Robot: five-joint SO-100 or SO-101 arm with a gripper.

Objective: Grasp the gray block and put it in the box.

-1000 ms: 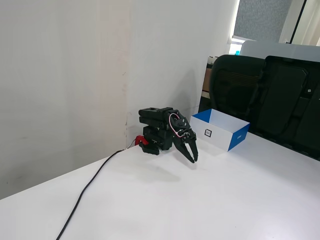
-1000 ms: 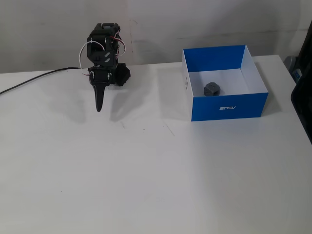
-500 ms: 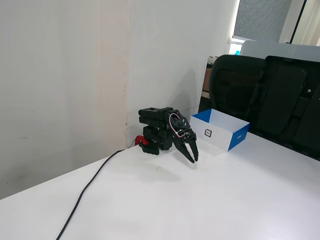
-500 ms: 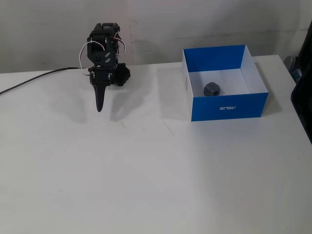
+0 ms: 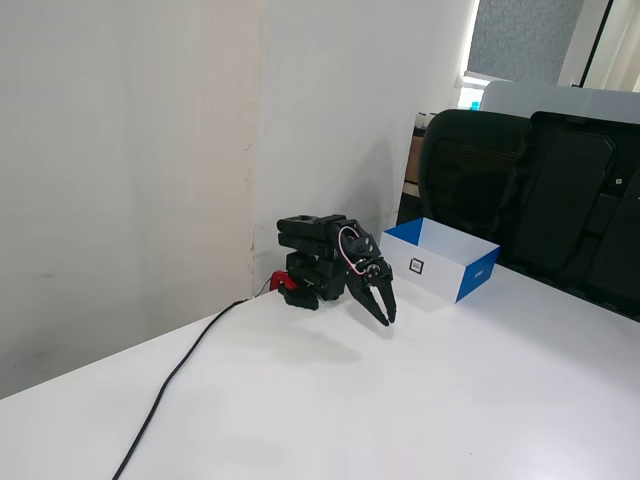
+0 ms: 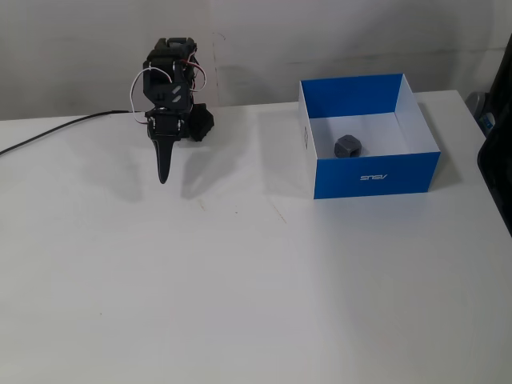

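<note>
Block [image 6: 347, 146] sits inside box [image 6: 376, 174], at 3 o'clock of the folded arm. Pincer [image 6: 163, 178] empty, jaws together, tip down near counter [image 6: 256, 288]. Cable [image 6: 48, 134] trails at 9 o'clock; chairs [image 5: 530, 190] behind box.

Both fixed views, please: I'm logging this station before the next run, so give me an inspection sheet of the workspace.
Surface: white table, bare apart from a few faint marks.
Job's things: gray block lies inside the box, on its white floor; the box stands at the table's far right in that fixed view.
Clutter: nothing seen.
Gripper: gripper shut, empty, pointing down over the table, well apart from the box; arm folded at its base.
Cables: black cable runs from the base across the table; white wire loop on the arm.
Surroundings: white wall; black chairs behind the box.
</note>
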